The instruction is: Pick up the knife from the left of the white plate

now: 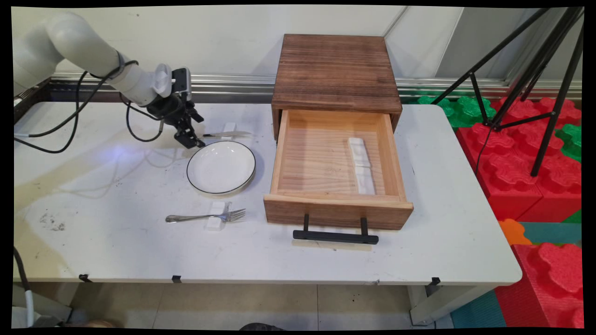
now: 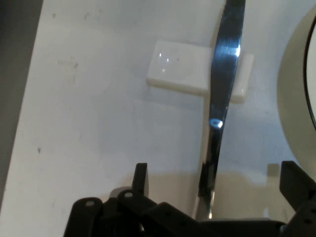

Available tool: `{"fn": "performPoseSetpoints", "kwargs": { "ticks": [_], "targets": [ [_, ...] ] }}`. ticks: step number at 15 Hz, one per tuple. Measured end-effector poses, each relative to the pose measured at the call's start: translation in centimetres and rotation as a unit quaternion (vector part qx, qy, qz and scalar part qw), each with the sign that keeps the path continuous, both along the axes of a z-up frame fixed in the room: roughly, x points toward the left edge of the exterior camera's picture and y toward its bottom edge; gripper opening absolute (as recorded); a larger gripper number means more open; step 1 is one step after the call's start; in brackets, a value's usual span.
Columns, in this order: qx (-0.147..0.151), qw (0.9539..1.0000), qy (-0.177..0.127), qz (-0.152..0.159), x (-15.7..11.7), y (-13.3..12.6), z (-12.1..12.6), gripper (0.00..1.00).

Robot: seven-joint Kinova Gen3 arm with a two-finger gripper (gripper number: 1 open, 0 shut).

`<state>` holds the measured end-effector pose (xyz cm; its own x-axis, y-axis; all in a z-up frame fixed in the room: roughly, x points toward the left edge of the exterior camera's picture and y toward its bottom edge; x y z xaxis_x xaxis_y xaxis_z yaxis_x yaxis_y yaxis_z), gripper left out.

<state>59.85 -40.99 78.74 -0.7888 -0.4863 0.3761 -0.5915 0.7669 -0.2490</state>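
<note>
Main view, largest item down:

- White table [image 1: 116, 251], scuffed, carrying everything listed below.
- Dark wooden cabinet [image 1: 335, 70] at the far edge, right of centre.
- Pale drawer [image 1: 307, 158], pulled fully out toward the near side, with a black bar handle [image 1: 335, 236] in front. Inside, toward its right wall, two white rests [image 1: 359, 152] laid end to end.
- White plate [image 1: 221, 166] with a dark rim, just left of the drawer.
- Black gripper [image 1: 192, 141], low over the table at the plate's far-left rim.
- Fork [image 1: 205, 217] near the plate's near side, tines to the right, lying across a white fork rest [image 1: 215, 224].
- Table knife [image 1: 228, 134] beyond the plate, blade propped on a small white knife rest [image 1: 229, 127].

Hand view:

- Gripper [image 2: 217, 175] with jaws spread wide, gripping nothing, one finger on each side of the knife [image 2: 224, 74] at its handle end.
- Knife rest [image 2: 177, 74] under the blade further along.
- Plate rim close by at the right edge.

Hazards, as judged:

- Thin, shiny handle likely to slip or pivot on the rest if pinched off-centre.
- Right finger close to the plate, so liable to nudge it.
- Rest light, so easily knocked aside.
</note>
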Motion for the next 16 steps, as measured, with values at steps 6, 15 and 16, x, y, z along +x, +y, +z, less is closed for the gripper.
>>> {"fn": "performPoseSetpoints", "kwargs": {
  "ticks": [6, 15, 16],
  "targets": [
    [-0.005, 0.9999, 0.003, -0.01, -0.4, -1.5, -0.1, 1.0],
    [0.006, 0.9997, -0.003, -0.025, -0.1, -2.7, -0.5, 1.0],
    [0.008, 0.9996, -0.003, -0.027, -0.1, -2.8, -0.6, 1.0]
  ]
}}
